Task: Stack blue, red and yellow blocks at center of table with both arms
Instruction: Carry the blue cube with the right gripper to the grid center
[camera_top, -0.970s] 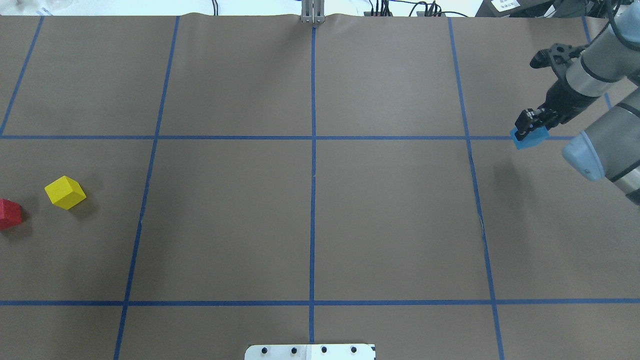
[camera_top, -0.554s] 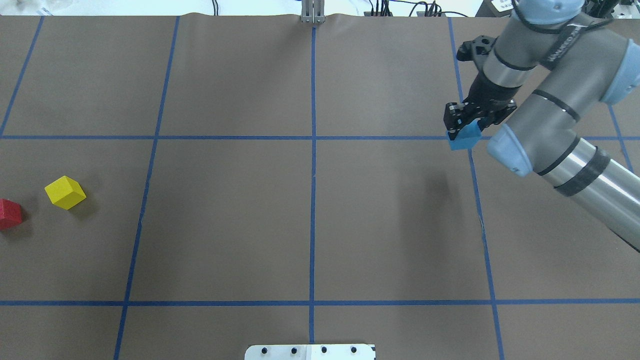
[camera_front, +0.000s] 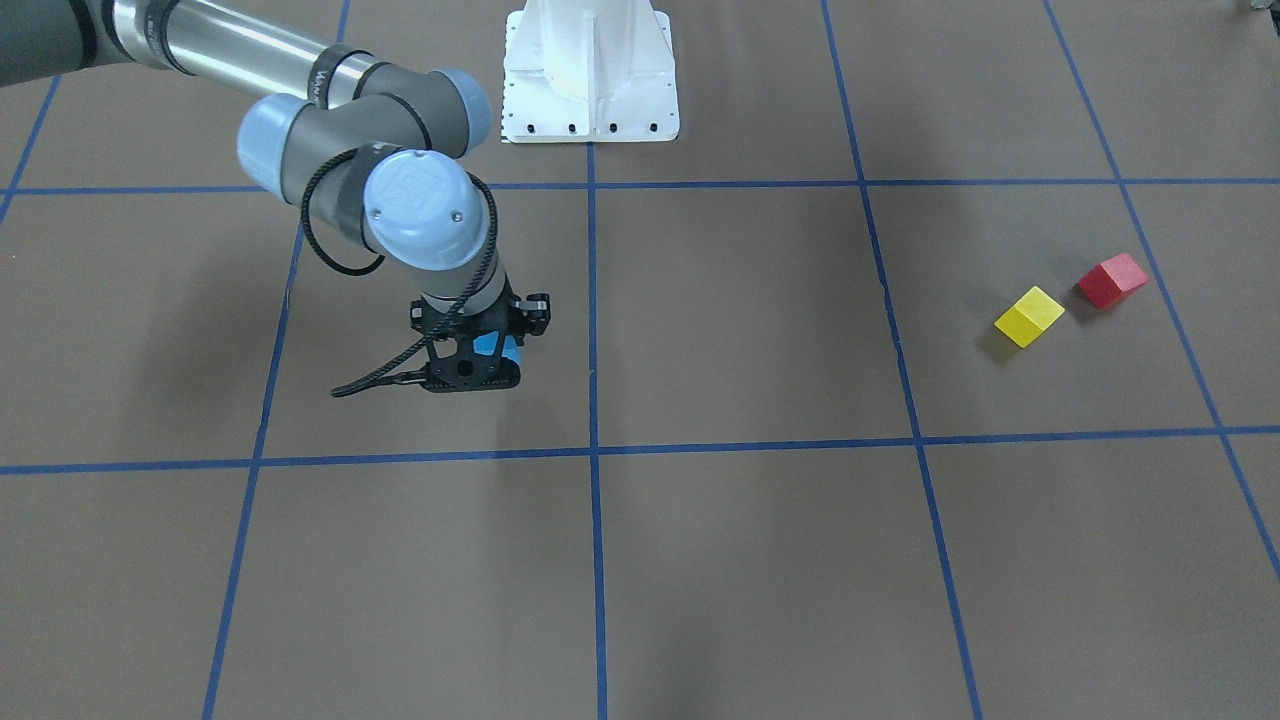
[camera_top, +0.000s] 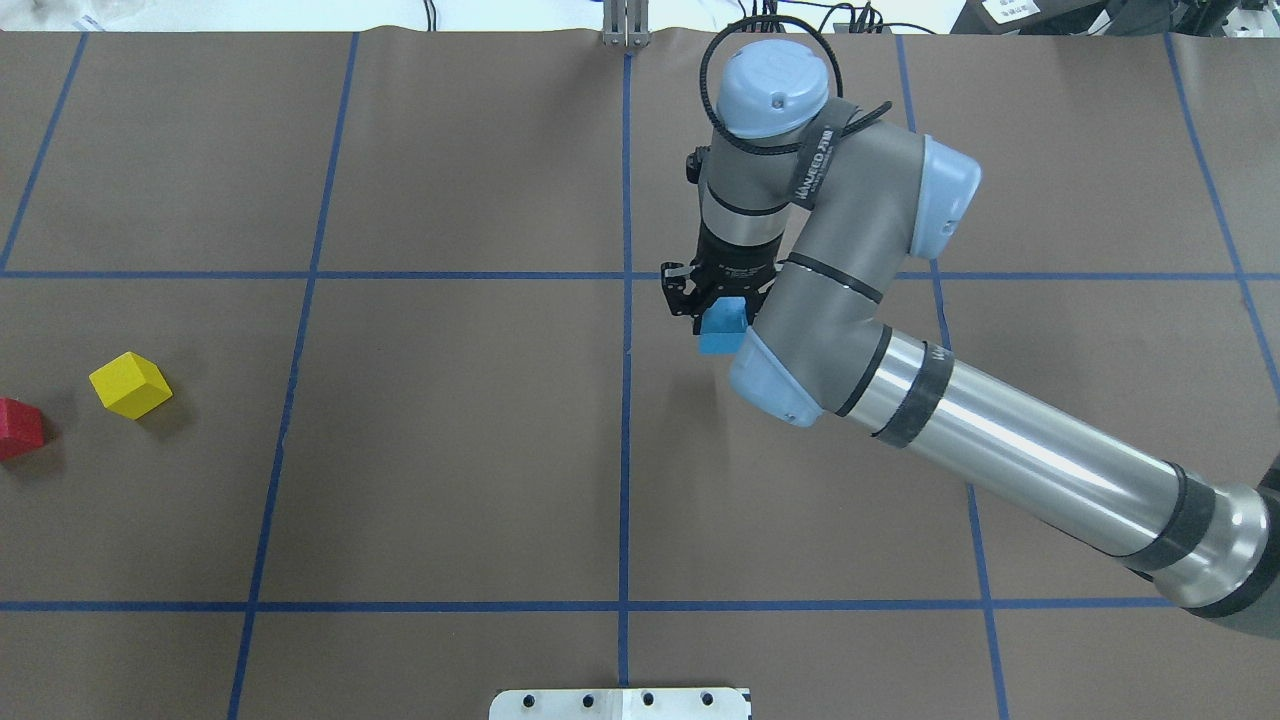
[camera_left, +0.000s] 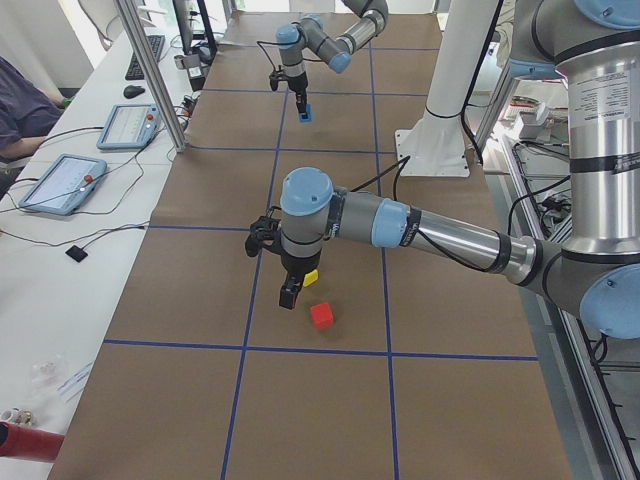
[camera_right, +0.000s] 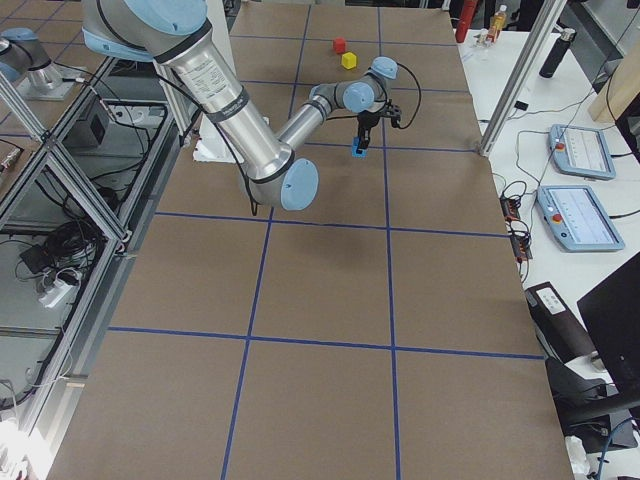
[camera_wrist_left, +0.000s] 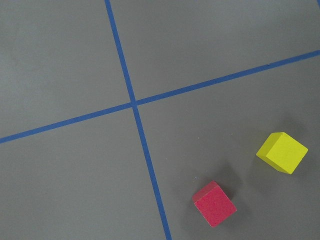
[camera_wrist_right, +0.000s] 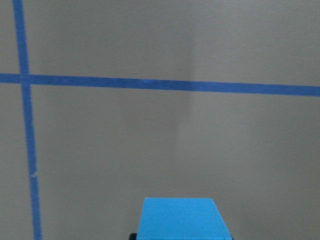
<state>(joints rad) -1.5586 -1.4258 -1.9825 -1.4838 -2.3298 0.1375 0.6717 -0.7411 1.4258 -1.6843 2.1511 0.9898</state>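
Observation:
My right gripper (camera_top: 712, 315) is shut on the blue block (camera_top: 722, 331) and holds it above the table, just right of the centre line. The blue block also shows at the bottom of the right wrist view (camera_wrist_right: 182, 218) and in the front view (camera_front: 489, 347). The yellow block (camera_top: 130, 385) and the red block (camera_top: 18, 428) lie close together at the table's far left. They also show in the left wrist view, yellow (camera_wrist_left: 281, 152) and red (camera_wrist_left: 214, 204). My left gripper (camera_left: 290, 296) hangs above them in the exterior left view only; I cannot tell whether it is open or shut.
Blue tape lines (camera_top: 626, 275) divide the brown table into squares. The robot's white base plate (camera_top: 620, 703) sits at the near edge. Tablets (camera_left: 62, 183) and cables lie on a side table past the far edge.
My right arm has swung left from the table's right edge to near the centre line, carrying the blue block. The yellow and red blocks have not moved.

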